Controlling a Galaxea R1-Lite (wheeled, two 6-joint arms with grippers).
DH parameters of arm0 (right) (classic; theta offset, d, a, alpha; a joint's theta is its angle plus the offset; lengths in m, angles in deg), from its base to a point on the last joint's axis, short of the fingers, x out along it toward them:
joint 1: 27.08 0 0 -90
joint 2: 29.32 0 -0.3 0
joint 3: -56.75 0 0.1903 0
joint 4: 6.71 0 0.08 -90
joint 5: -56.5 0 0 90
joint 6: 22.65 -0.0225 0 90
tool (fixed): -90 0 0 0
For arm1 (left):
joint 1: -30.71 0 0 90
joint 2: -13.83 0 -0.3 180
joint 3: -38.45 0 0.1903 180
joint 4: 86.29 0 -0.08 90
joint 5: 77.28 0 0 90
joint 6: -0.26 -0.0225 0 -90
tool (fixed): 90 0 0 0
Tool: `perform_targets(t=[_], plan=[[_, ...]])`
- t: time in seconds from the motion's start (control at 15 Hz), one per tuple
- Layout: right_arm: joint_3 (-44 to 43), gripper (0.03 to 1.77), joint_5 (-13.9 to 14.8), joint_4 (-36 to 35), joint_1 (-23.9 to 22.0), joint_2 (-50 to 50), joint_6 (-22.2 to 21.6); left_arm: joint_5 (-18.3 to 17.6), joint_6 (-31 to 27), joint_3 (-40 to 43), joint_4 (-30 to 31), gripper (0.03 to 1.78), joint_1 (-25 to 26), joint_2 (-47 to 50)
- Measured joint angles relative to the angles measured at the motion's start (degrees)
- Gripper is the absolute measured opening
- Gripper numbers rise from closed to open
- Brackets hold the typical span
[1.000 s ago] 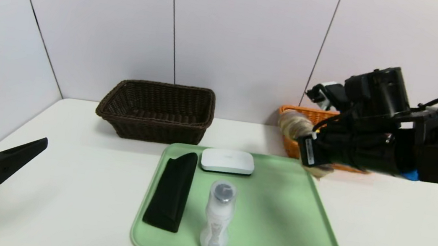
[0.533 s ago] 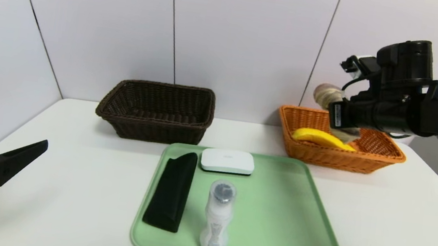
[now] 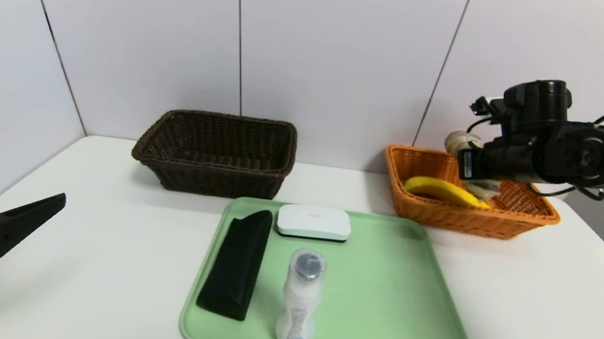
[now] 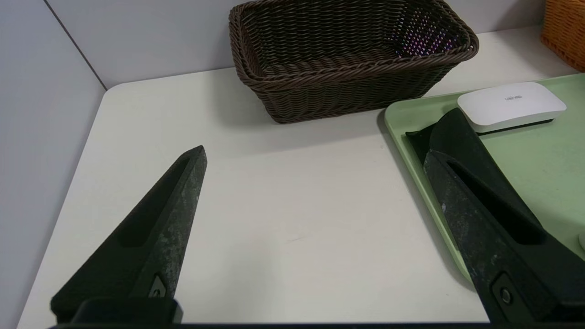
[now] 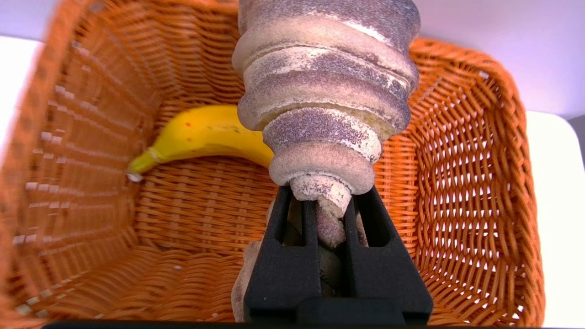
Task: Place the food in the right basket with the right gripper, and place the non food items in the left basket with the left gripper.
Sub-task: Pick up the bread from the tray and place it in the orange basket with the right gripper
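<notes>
So your right gripper [image 5: 330, 201] has the striped bread loaf [image 5: 325, 114] pinched, hanging right over the orange basket [image 3: 476, 219] where the banana [image 3: 442, 190] is lying. Your left gripper [image 4: 315, 153] is parked wide open over the table [image 4: 292, 219], holding nothing.

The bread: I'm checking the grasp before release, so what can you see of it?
The bread is long and ridged like a braid, banded in pale tan and greyish purple with whitish, flour-like patches; it looks baked and crusty. The right gripper is shut on it at a narrow part, with bread showing on both sides of the fingers. It hangs tilted over the orange basket, above the banana. Whether it touches the basket, I cannot tell.
</notes>
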Motion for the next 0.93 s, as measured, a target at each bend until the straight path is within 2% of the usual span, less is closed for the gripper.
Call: perform_targets(t=[0.47,0.93], plan=[[-2.04,0.18,0.68,-0.94,-1.77,4.58,0.00,-0.01,-0.11,0.00,0.00,1.69,0.00,-0.05],[-5.07,0.21,3.11,-1.73,-2.01,7.36,0.59,-0.32,-0.10,-0.16,0.02,1.69,0.01,-0.43]])
